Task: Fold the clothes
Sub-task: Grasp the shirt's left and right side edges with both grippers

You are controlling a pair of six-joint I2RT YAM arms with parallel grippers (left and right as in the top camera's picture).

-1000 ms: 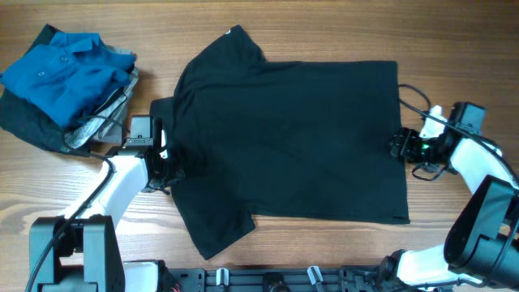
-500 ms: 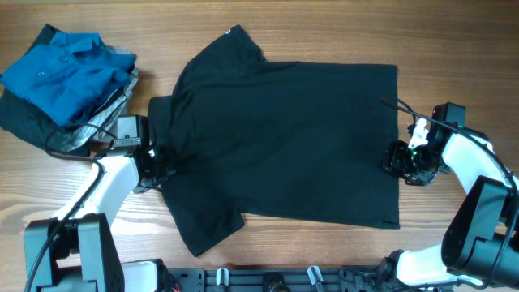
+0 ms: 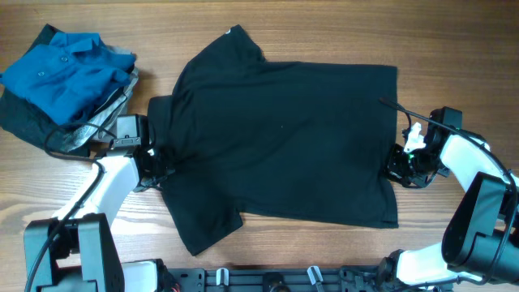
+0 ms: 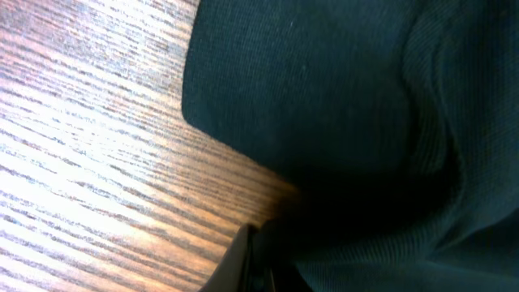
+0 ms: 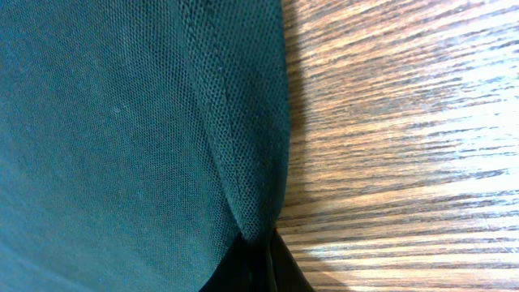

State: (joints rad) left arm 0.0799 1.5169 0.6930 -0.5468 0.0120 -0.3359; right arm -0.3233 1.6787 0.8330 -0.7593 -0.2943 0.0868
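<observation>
The left end effector [image 3: 158, 160] is pinched shut on the left edge of the plain black soft-fabric T-shirt [image 3: 284, 138], and the right end effector [image 3: 397, 166] grips its hem. The shirt lies flat between them, its long axis running left to right on the wooden worktop [image 3: 454, 49]. A blue collared shirt [image 3: 57, 69] atop grey folded garments [image 3: 101, 122] lies far-left, apart.

Setting: a robotics laboratory workstation rather than a home.

Indicators:
- Two white-and-black robot arms rise from a black mounting rail [image 3: 268, 281] at 6 o'clock: the left arm [image 3: 113, 182] at 8 o'clock and the right arm [image 3: 470, 158] at 4 o'clock.
- The surface is a bare wood-grain table [image 3: 324, 32].
- A black T-shirt [image 3: 284, 138] lies spread at centre.
- A garment pile [image 3: 61, 81] sits at 10 o'clock.
</observation>
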